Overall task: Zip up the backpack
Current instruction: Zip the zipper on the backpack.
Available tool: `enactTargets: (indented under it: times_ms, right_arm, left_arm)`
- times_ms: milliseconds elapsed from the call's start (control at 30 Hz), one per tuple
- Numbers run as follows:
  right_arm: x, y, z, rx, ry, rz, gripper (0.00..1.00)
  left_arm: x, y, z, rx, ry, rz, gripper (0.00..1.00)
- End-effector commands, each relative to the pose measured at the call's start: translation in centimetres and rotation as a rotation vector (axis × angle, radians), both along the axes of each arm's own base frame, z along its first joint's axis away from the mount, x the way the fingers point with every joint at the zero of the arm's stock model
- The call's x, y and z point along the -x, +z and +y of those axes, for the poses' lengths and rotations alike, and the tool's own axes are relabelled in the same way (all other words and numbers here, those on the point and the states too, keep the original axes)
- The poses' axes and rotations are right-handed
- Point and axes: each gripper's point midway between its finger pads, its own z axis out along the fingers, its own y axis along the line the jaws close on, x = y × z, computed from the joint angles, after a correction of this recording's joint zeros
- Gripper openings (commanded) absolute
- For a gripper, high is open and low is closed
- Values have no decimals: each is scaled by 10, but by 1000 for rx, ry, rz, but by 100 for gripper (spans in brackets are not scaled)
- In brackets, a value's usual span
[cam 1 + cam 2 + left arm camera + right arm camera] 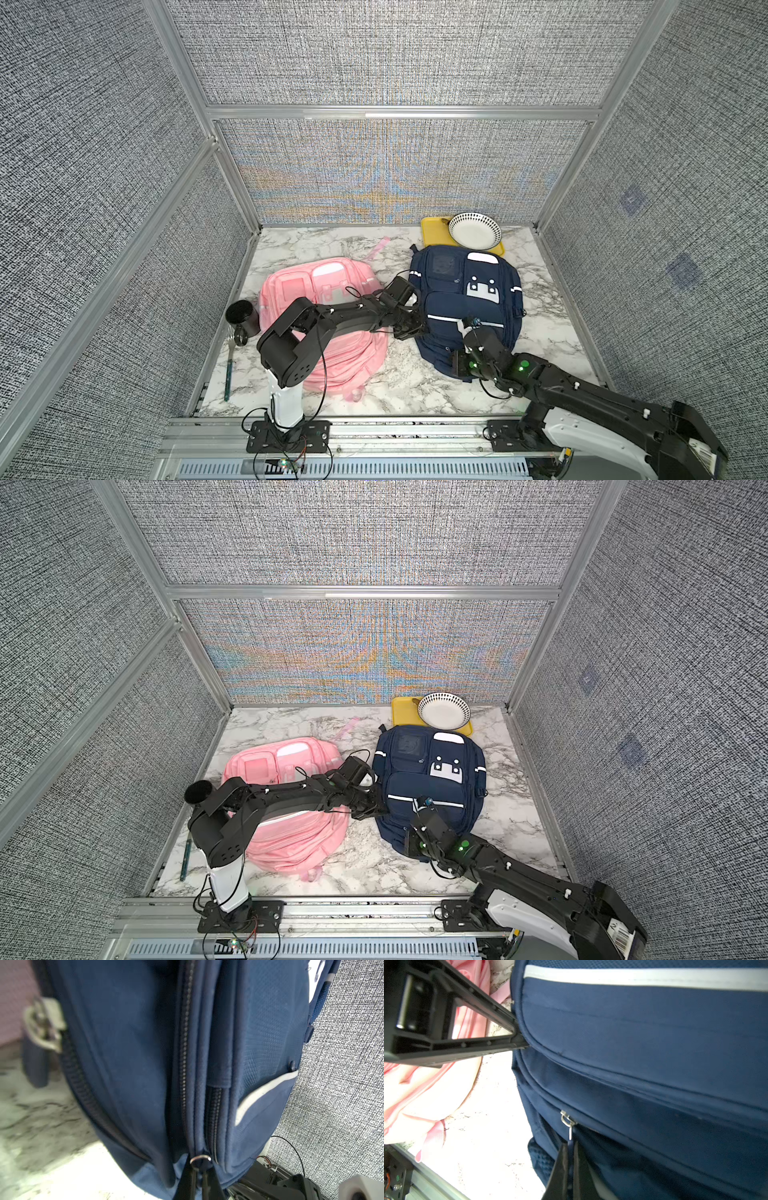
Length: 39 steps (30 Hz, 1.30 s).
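Two grips sit on the navy backpack point(449, 307), flat on the desk point(332, 249); left hand point(200, 1169) pinches a ringed pull point(200, 1159); right hand point(570, 1148) pinches a strap pull point(570, 1135); grasping looks done; next, draw one pull steadily along the zipper teeth point(184, 1053).

The left arm point(332, 320) and right arm point(582, 390) are matte black with white lower sections, loose black cables point(325, 374) and bolted black base plates point(316, 436); the right arm carries green lights point(524, 365) and a barcode sticker point(621, 937).
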Motion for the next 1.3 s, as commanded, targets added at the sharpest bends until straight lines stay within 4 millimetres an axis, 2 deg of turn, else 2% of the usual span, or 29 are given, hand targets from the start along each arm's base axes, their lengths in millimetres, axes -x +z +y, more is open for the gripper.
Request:
enactTargets:
  times_ms: [0,200,300,500,633,767,900,1100,1267]
  right_arm:
    - [11,-14,-21,94,-30,55,0]
    - [10,-15,-25,109,-46,48,0]
    - [6,-13,-22,104,-46,33,0]
    - [-9,-1,3,46,-4,-7,0]
    - [-15,3,13,49,26,-32,0]
    - [-18,7,16,45,27,-50,0]
    - [-22,20,24,6,35,-88,0]
    - [-32,56,39,-41,42,-172,0]
    - [-32,60,45,-34,62,-182,0]
  left_arm:
    - [-17,-3,13,-43,39,-68,0]
    - [-22,-1,32,-68,57,-82,0]
    - [-22,0,34,-73,52,-85,0]
    - [-22,4,31,-60,49,-84,0]
    - [-20,7,29,-53,48,-84,8]
    - [-14,13,25,-41,35,-87,24]
    - [-4,20,17,-32,14,-87,32]
    - [11,25,6,-25,-12,-82,37]
    - [15,39,1,-13,-2,-110,37]
